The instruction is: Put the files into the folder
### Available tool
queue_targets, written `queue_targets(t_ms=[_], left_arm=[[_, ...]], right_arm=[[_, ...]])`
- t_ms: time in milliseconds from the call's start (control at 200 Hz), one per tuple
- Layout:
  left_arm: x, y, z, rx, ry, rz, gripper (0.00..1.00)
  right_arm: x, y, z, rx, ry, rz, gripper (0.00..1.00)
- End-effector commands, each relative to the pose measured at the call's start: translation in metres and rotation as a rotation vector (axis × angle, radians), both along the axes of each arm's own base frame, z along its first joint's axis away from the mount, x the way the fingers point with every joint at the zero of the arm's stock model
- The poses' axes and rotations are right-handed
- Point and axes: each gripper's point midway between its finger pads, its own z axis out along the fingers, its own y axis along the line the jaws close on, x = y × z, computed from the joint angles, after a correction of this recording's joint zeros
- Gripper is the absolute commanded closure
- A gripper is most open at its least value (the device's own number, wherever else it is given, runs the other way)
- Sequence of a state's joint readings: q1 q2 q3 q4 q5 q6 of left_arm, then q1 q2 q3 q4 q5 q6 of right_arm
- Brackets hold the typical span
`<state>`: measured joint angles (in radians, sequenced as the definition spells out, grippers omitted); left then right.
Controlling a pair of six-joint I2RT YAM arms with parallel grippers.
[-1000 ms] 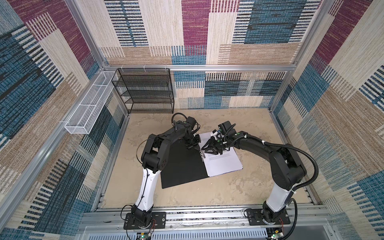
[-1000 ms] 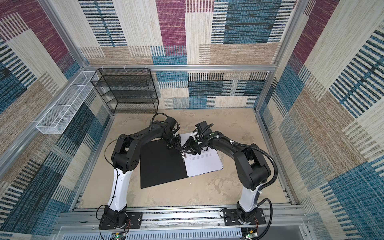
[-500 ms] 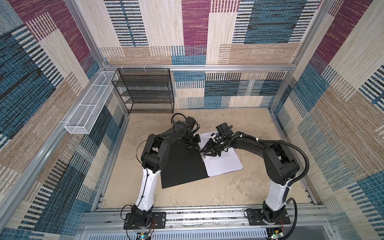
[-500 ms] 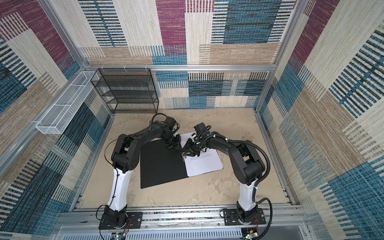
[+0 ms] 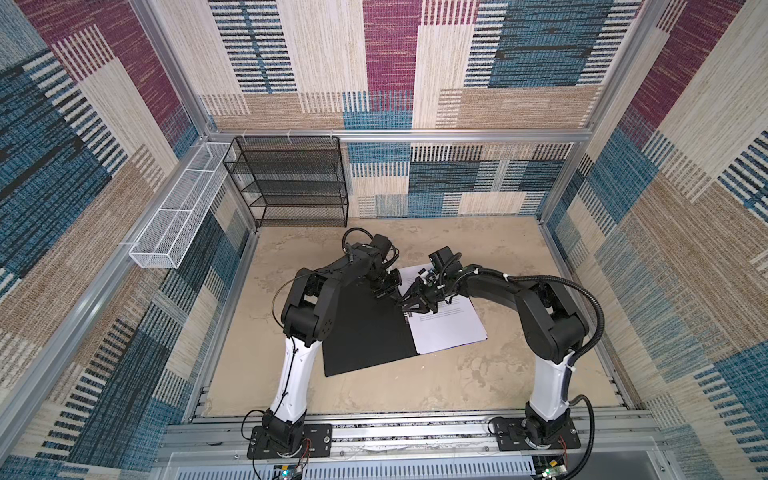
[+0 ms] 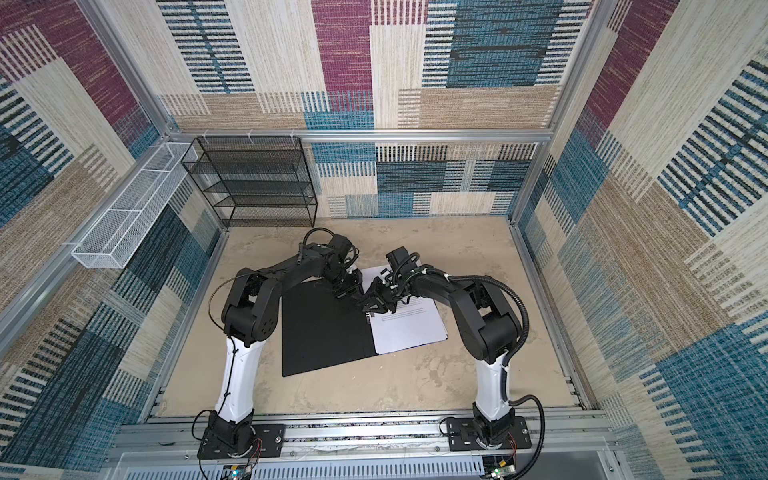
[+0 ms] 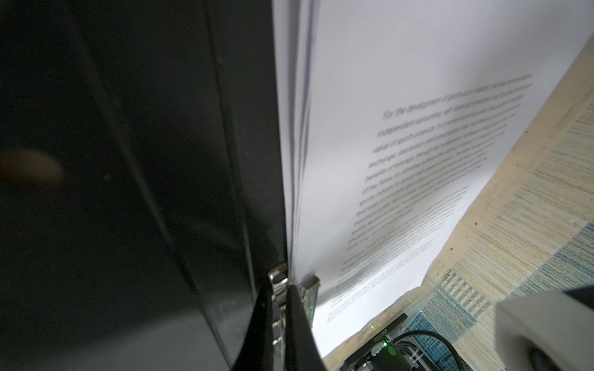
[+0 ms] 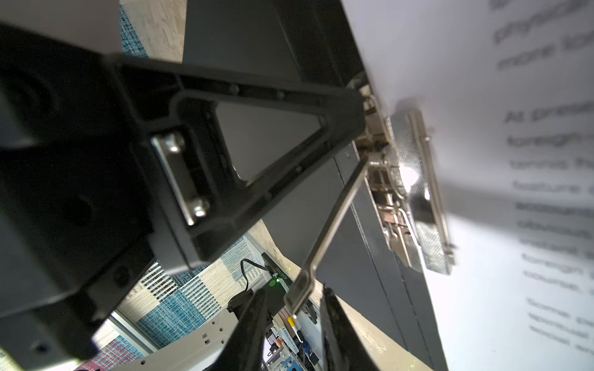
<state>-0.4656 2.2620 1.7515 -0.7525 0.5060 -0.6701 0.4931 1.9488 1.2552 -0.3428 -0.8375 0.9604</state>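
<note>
We see the files [image 5: 451, 332] stacked on the right half of the open folder [image 5: 365, 336], our left gripper [image 5: 384, 291] clenched at its clip [image 8: 414, 192], our right gripper [image 5: 407, 307] parted around the lever [image 8: 334, 218].

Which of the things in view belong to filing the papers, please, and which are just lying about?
Part of the job: open folder, black inside up; white printed files stacked against its spine; metal spine clip, lever raised.
Just lying about: black wire-mesh shelf rack by the back wall; white wire basket on the side wall.
</note>
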Motion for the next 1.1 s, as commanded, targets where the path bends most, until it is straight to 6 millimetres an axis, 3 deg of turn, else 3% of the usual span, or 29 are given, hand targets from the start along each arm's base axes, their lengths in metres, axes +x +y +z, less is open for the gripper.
queue_targets(t_ms=[0, 250, 476, 691, 1092], left_arm=[[-0.005, 0.006, -0.007, 0.036, 0.028, 0.017, 0.94], [-0.005, 0.006, -0.007, 0.032, 0.025, 0.019, 0.94], [-0.006, 0.005, -0.008, 0.027, 0.029, 0.02, 0.95], [-0.005, 0.006, -0.01, 0.026, 0.031, 0.025, 0.95], [-0.006, 0.005, -0.01, 0.016, 0.036, 0.028, 0.95]], right_arm=[[0.0, 0.001, 0.0, 0.016, 0.02, -0.014, 0.69], [0.004, -0.011, 0.003, 0.021, 0.028, -0.057, 0.75], [0.004, -0.008, 0.002, 0.043, 0.036, -0.054, 0.75], [0.011, -0.003, 0.018, 0.073, 0.004, -0.044, 0.73], [0.011, -0.012, 0.006, 0.04, 0.028, -0.06, 0.74]])
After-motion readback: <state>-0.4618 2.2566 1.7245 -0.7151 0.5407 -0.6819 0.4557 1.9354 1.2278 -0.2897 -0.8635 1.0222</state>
